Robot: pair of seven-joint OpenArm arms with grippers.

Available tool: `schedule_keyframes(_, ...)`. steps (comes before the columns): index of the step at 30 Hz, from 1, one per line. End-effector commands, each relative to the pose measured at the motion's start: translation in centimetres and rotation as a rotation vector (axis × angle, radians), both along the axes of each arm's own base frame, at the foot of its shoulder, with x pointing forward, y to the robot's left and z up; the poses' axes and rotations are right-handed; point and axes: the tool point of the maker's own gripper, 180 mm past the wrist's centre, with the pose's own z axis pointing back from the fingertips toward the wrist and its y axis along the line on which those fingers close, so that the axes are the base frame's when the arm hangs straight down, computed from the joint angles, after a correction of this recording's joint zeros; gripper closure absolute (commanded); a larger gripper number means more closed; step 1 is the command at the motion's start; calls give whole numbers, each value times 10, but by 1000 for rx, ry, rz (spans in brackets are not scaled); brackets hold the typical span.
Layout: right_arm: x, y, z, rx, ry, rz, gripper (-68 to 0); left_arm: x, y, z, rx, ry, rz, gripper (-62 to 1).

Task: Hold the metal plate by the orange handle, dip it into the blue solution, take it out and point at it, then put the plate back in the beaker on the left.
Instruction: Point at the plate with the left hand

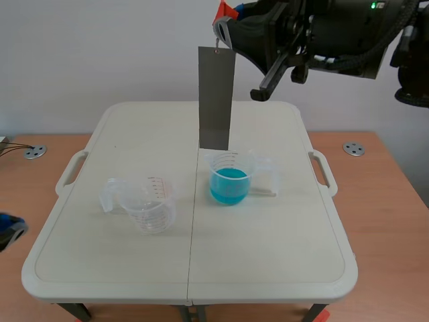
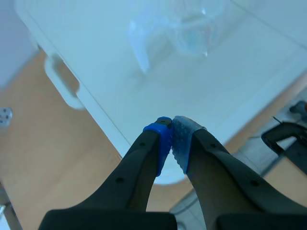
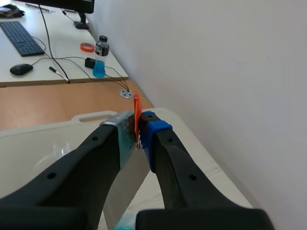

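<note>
A long grey metal plate (image 1: 216, 97) hangs upright from its orange handle (image 1: 226, 11), high over the table. My right gripper (image 1: 224, 23) is shut on that handle (image 3: 136, 111); the plate (image 3: 122, 191) drops away below its fingers. The plate's lower edge hovers just above and behind the beaker of blue solution (image 1: 230, 178). The empty clear beaker (image 1: 149, 204) stands left of it. My left gripper (image 2: 171, 130) is shut on nothing, low at the table's near left corner, with the empty beaker (image 2: 192, 28) ahead of it.
The beakers stand on a white folding table (image 1: 268, 261) with side handles (image 1: 324, 172), set on a wooden desk. In the right wrist view, a second desk holds a keyboard (image 3: 19, 38), a mouse (image 3: 21, 69) and a small blue bottle (image 3: 99, 68).
</note>
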Motion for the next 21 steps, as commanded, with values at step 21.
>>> schedule_keyframes(21,30,-51,23,-16,-80,-69,-15,95,-123,29,-303,-150,-140,-27)
